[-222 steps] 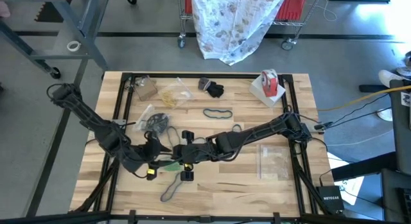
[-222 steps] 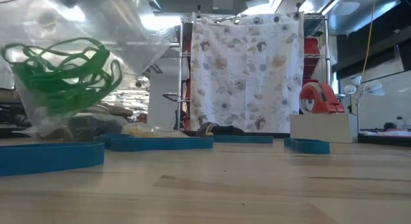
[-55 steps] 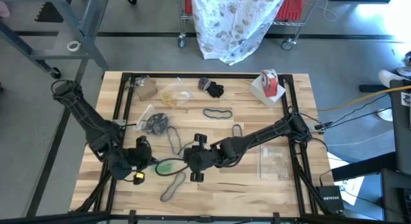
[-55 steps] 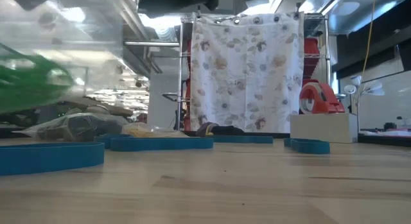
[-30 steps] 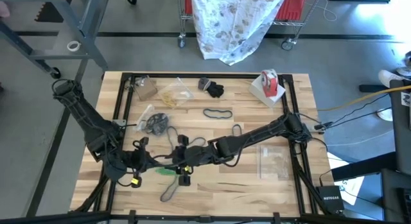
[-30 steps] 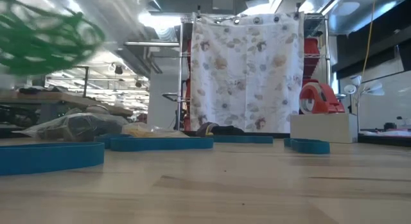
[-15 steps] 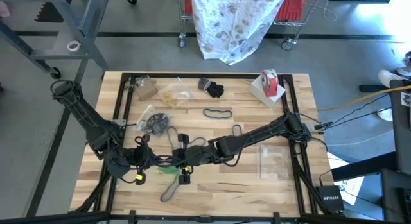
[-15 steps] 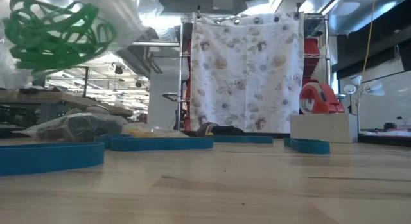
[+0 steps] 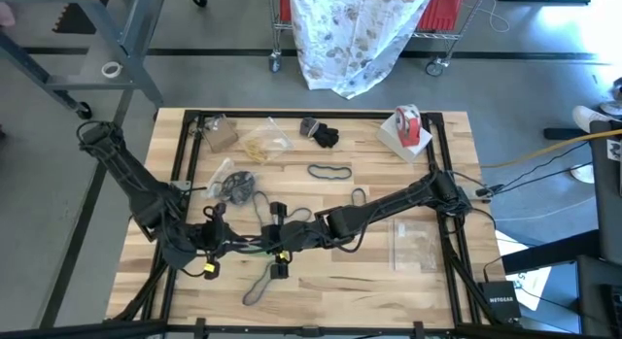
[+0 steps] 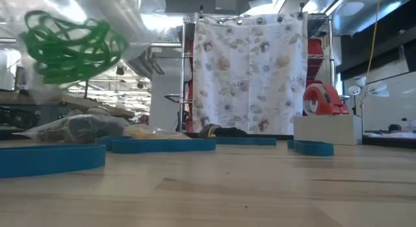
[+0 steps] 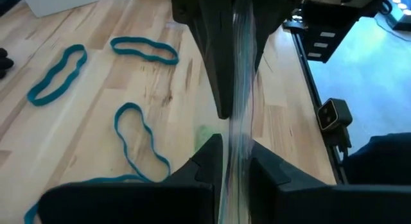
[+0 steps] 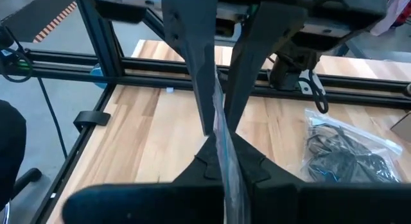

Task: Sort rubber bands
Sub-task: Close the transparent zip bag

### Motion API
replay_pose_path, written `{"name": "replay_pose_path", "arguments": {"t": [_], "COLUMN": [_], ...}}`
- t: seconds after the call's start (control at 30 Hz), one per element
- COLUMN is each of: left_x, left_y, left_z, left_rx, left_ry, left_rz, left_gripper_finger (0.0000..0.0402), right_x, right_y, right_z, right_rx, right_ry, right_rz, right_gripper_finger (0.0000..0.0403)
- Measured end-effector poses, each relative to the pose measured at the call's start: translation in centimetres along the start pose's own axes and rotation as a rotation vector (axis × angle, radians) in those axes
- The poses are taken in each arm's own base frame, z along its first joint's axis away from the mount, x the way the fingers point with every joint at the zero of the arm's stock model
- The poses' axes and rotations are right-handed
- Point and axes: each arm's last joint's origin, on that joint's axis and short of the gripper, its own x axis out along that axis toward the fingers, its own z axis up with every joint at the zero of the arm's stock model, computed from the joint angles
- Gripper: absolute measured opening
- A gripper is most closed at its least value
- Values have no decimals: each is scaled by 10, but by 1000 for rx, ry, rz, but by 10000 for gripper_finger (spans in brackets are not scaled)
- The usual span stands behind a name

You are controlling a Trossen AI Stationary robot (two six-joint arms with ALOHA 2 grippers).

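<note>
Facing each other over the near-left counter (image 9: pixel 389 300), the left gripper (image 9: pixel 225 239) and right gripper (image 9: pixel 264 240) each have fingers clenched on a clear bag (image 11: pixel 236 121) of green rubber bands (image 10: pixel 71 45) stretched between them, its long axis left-right. Teal rubber bands (image 11: pixel 138 144) lie loose just beyond.

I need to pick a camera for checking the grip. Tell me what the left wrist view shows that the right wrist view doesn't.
Left wrist only: loose teal rubber bands lying on the table. Right wrist only: a bag of dark bands lying flat. Both: the clear bag, edge-on, pinched between the left gripper and the right gripper.
</note>
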Motion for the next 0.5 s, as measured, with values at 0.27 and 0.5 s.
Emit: {"name": "replay_pose_path", "arguments": {"t": [0.27, 0.5], "left_x": [-2, -4], "left_y": [2, 3], "left_z": [-2, -7], "left_rx": [6, -1], "left_ry": [26, 64], "left_rz": [-6, 9], "left_gripper_finger": [23, 3], "right_x": [0, 0], "right_y": [0, 0], "right_z": [0, -2], "right_rx": [-1, -5], "right_ry": [4, 21], "right_rz": [0, -2], "right_gripper_finger": [0, 0]}}
